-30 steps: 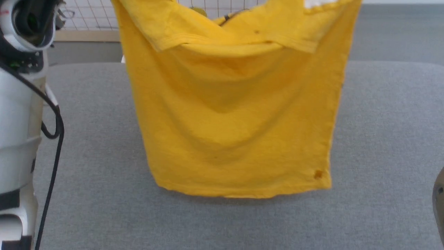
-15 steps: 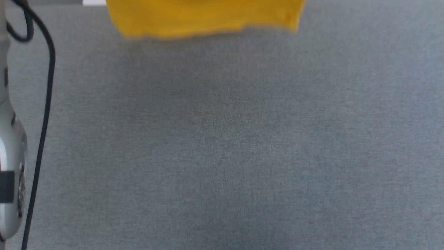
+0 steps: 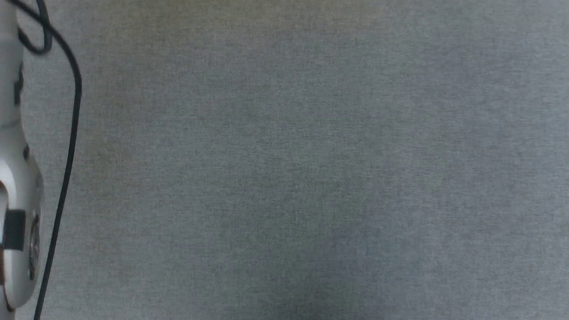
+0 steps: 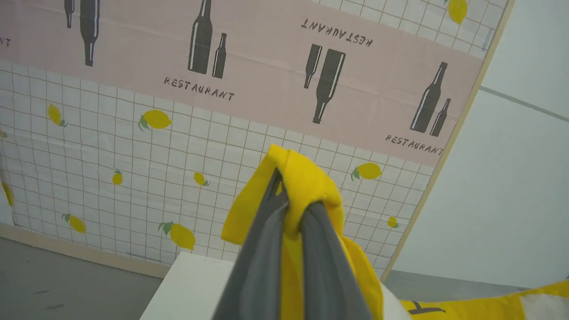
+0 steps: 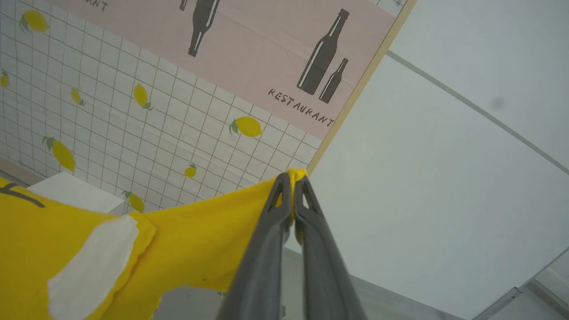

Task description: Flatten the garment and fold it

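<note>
In the head view, the grey fabric top of the bench (image 3: 311, 155) is seen from close above. A pale forearm (image 3: 18, 222) is seen at its left edge, with a black cable (image 3: 66, 155) looped down beside it.

The garment (image 4: 306, 178) is held up in the air by both arms. In the left wrist view, the left end effector (image 4: 293, 195) is clamped on a bunched yellow fold, which is wrapped over and between the two dark fingers. More yellow cloth, marked with a black stripe (image 4: 422, 309), is seen at the lower right of that view.

In the right wrist view, the right end effector (image 5: 291, 182) is pinched together on a yellow corner, of which only a small tip is seen past the fingertips. From there the cloth is drawn out to the left of that view, where a white patch (image 5: 89, 266) is carried on it.

Beyond the garment, a white block (image 4: 195, 284) is set on a grey floor (image 4: 66, 280). Farther back, a backdrop (image 4: 133, 155) of gridded white printed with lemons is stood upright, and a pink band (image 4: 266, 80) with dark bottles and the word RESTAURANT is printed across it. A plain pale wall (image 5: 444, 178) is seen to the right of the backdrop.
</note>
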`<state>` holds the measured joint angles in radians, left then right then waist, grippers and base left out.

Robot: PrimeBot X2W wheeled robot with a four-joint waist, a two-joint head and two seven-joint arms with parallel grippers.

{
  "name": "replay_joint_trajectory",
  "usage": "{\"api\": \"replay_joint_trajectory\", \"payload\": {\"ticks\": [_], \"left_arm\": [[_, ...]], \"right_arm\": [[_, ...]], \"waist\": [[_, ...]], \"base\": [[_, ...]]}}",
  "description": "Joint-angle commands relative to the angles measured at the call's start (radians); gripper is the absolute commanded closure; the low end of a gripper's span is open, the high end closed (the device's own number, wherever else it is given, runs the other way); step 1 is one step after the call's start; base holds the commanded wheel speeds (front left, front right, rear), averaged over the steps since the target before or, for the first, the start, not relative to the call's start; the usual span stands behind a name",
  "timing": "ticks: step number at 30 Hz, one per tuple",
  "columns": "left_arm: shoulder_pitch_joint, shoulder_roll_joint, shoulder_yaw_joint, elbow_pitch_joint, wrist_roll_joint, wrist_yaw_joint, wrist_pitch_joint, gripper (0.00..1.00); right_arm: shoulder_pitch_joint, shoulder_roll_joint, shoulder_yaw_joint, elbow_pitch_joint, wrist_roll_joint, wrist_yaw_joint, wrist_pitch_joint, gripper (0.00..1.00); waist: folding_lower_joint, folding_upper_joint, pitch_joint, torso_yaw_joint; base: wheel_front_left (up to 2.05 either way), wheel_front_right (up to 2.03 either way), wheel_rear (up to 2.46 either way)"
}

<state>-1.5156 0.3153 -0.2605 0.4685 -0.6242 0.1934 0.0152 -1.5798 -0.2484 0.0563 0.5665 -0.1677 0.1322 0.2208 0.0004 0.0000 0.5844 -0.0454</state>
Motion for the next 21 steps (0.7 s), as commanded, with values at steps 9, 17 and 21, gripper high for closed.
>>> {"api": "replay_joint_trajectory", "payload": {"ticks": [9, 17, 21], "left_arm": [[0.318, 0.092, 0.016, -0.154, -0.117, -0.089, 0.103, 1.00], [0.780, 0.161, 0.083, -0.530, -0.226, 0.008, 0.204, 1.00], [1.054, 0.181, 0.129, -0.703, -0.256, 0.084, 0.215, 1.00]], "right_arm": [[0.281, -0.041, 0.034, -0.139, 0.212, -0.002, 0.049, 1.00], [0.738, -0.068, -0.064, -0.598, 0.396, -0.002, 0.238, 1.00], [0.999, 0.001, -0.149, -0.824, 0.425, -0.002, 0.313, 1.00]], "waist": [[-0.0004, 0.0000, -0.163, 0.015], [-0.0004, 0.0000, -0.278, 0.016], [-0.0004, 0.0000, -0.311, 0.008]], "base": [[0.00, 0.00, 0.00], [0.00, 0.00, 0.00], [0.00, 0.00, 0.00]]}}
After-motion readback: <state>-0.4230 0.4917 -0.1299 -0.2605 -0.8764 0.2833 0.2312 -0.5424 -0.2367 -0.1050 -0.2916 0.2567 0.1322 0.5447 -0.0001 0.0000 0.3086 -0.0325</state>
